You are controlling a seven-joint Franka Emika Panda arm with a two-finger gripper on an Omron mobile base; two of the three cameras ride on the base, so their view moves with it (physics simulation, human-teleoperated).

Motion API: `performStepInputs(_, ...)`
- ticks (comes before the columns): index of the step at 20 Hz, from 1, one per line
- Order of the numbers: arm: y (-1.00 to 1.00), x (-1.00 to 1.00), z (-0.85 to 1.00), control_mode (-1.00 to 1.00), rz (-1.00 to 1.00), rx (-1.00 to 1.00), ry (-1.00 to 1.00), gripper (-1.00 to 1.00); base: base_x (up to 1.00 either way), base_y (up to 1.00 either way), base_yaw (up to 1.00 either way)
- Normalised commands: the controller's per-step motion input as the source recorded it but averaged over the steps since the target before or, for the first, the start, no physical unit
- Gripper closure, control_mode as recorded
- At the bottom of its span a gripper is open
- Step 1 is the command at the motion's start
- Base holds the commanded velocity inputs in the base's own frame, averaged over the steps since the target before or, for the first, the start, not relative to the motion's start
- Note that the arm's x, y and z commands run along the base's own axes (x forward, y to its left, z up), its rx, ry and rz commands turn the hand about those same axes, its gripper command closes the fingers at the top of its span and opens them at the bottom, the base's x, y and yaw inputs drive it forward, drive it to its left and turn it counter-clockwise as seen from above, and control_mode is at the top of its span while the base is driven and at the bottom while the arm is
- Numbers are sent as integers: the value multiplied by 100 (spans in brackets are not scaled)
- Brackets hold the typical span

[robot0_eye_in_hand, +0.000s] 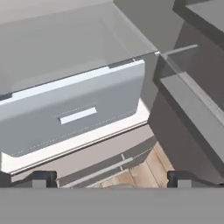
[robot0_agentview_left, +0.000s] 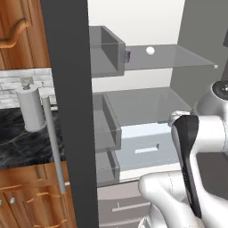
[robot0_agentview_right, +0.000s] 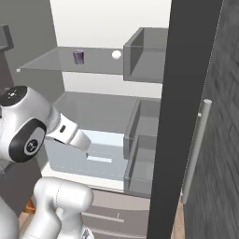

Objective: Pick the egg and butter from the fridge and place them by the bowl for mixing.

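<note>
The fridge [robot0_agentview_left: 147, 111] stands open, its dark grey door [robot0_agentview_left: 71, 111] swung out towards me. The egg [robot0_agentview_left: 150, 50] [robot0_agentview_right: 116, 54], small and white, lies on the upper glass shelf [robot0_agentview_right: 56, 63]. The butter, small and dark purplish, stands on the same shelf, left of the egg in the right base view. My gripper [robot0_eye_in_hand: 111, 181] is open with nothing between its widely spread fingertips [robot0_eye_in_hand: 41, 178]. It hangs well below the egg's shelf, facing the pale drawer [robot0_eye_in_hand: 74, 113]. The bowl is out of view.
Grey door bins [robot0_agentview_left: 107, 49] [robot0_agentview_right: 144, 140] line the inside of the door, close to the drawer. The silver bar handle [robot0_agentview_left: 54, 142] runs down the door's outer face. A paper towel roll [robot0_agentview_left: 31, 109] stands on the dark marble counter [robot0_agentview_left: 18, 138], above wooden cabinets [robot0_agentview_left: 31, 196].
</note>
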Motion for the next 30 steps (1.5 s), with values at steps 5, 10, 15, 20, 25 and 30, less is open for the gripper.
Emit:
performStepInputs(5,13,-14,99,-100,7,-9,-28,-100,0,0,0)
performStepInputs(10,10,0,100,-100,10,-4,-20,-100,0,0,0)
performStepInputs(15,3,-7,90,-100,14,0,-26,-100,0,0,0)
performStepInputs(20,1,15,44,-100,8,-6,-12,-100,0,0,0)
performStepInputs(25,0,71,11,-100,0,-13,0,-100,0,0,0)
performStepInputs(30,0,74,2,-100,0,-4,1,-100,0,0,0)
